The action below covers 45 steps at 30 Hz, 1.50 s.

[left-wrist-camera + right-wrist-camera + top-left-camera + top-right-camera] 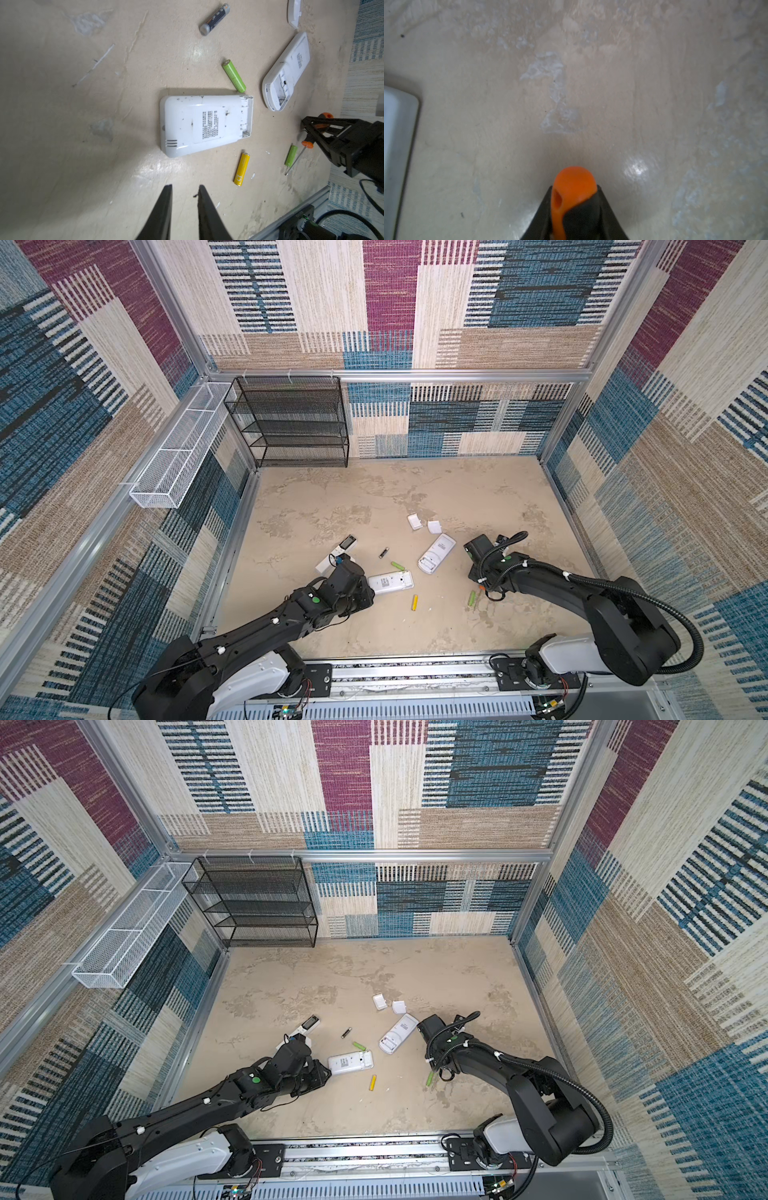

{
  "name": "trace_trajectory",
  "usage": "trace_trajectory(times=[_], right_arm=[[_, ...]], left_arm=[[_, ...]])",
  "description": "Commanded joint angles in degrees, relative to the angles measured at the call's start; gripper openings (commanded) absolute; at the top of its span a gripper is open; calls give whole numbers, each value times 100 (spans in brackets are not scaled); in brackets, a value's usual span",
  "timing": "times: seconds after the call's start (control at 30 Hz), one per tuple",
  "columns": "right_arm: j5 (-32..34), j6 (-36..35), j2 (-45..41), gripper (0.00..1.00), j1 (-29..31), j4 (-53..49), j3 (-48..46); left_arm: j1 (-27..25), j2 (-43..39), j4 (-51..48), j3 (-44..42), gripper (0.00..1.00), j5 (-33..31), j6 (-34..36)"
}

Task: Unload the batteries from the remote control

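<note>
1. The left gripper has its jaws slightly apart and empty. It points right at the flat white plastic remote control just ahead, whose long axis runs left-right; its open bay looks empty.
2. The right gripper is clamped on the orange-and-black-handled screwdriver.
3. Four batteries lie loose: a black cell, a lime-green cell, a yellow cell and a second green cell.
4. A slim white screen-faced remote lies just far-left of the left wrist. It is probably next, and the left arm is nearer.
</note>
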Motion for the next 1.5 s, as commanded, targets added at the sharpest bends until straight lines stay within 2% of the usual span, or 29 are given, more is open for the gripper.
trace_trajectory(times=[0.0,0.3,0.47,0.6,0.73,1.0,1.1,1.3,1.47], right_arm=[[-102,118,103,0,6,562,106],[-513,399,-72,0,6,1085,398],[-467,273,-264,0,-6,921,540],[-95,-184,-480,0,-10,605,736],[209,-991,-480,0,-159,349,1011],[-547,-2987,344,0,-780,358,1497],[-627,-3455,825,0,-879,197,1813],[-728,-3886,1725,1,-999,24,2389],[-814,-3914,2102,18,-1005,119,2589]], left_arm=[[13,-170,-233,-5,26,-138,147],[66,-538,-844,335,27,-269,436],[178,-678,-1137,525,27,-314,647],[257,-672,-1286,763,28,-267,965],[324,-469,-1396,1152,29,-179,1394],[500,460,-1254,1991,30,332,2136],[566,783,-1203,2219,30,462,2333],[755,1282,-1158,2470,31,659,2556],[946,1389,-1224,2557,32,680,2669]])
